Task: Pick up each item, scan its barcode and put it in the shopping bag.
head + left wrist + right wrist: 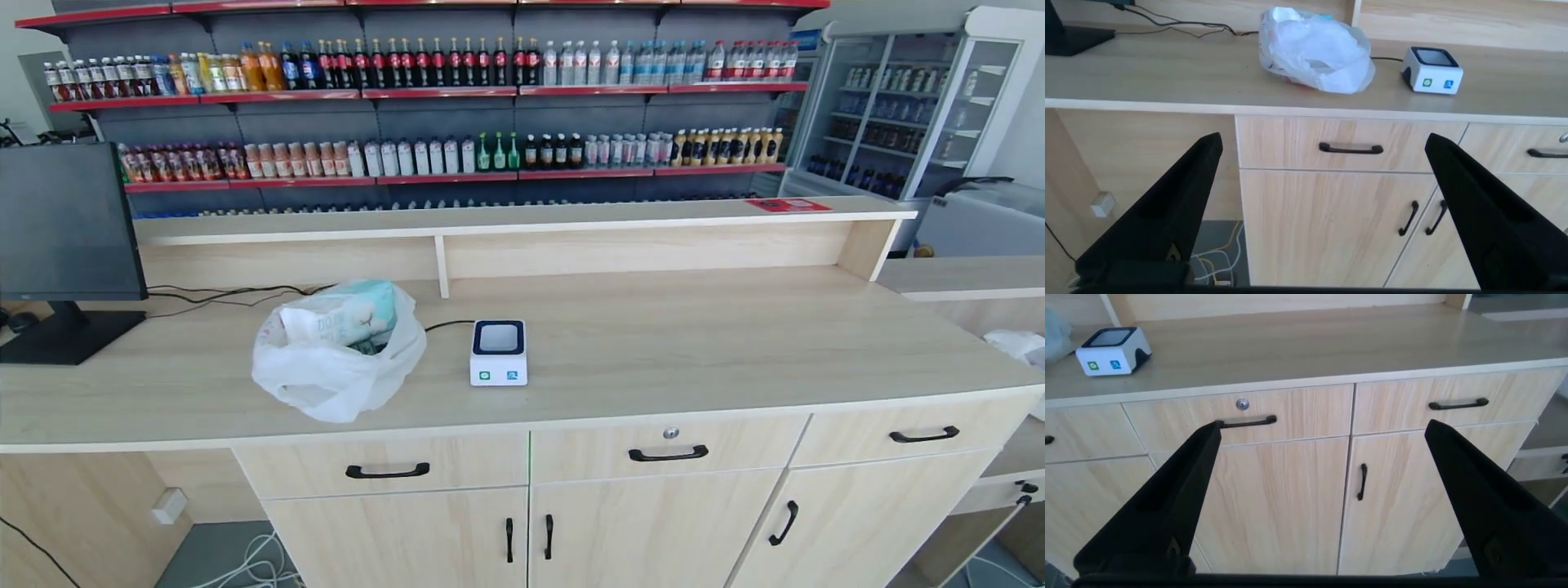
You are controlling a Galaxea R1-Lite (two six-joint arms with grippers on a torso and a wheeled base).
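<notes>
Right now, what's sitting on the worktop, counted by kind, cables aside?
Shopping bag: 1
Packet showing in the bag's mouth: 1
Barcode scanner: 1
Monitor: 1
Total: 4
A dark shape by the monitor's stand is too unclear to count.

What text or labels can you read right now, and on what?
No text reads clearly.
Pack in the shopping bag: large letters, too blurred.
Scanner: green and blue icons, no readable words.
Red sign on the counter ledge: too small.
Shelf bottles: labels too small.
</notes>
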